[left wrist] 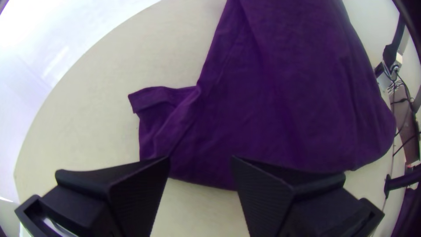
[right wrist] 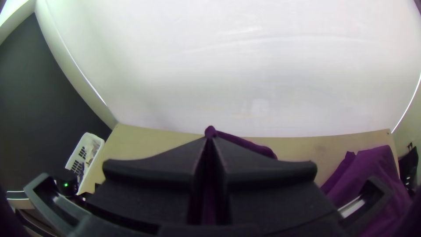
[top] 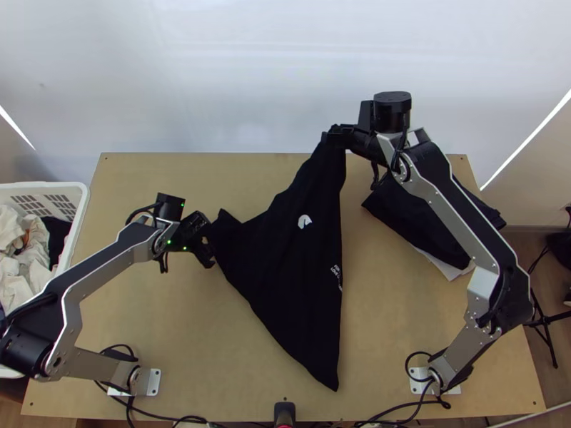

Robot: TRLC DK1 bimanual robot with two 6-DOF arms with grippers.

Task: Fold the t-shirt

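T-shirt (top: 296, 264) raised by one corner, second grip likely next

The black shirt slopes from the right tool (right wrist: 210, 138), closed tight on a pinch of its cloth towards the surface's (top: 135, 185) far side, down to a point near the front. That high hold probably draws out creases before folding. The left tool (left wrist: 201, 158) gapes wide at the shirt's left edge, gripping nothing, seemingly placed to take a second corner. Dark folded clothes (top: 421, 221) lie at the right, presumably aside for working room.
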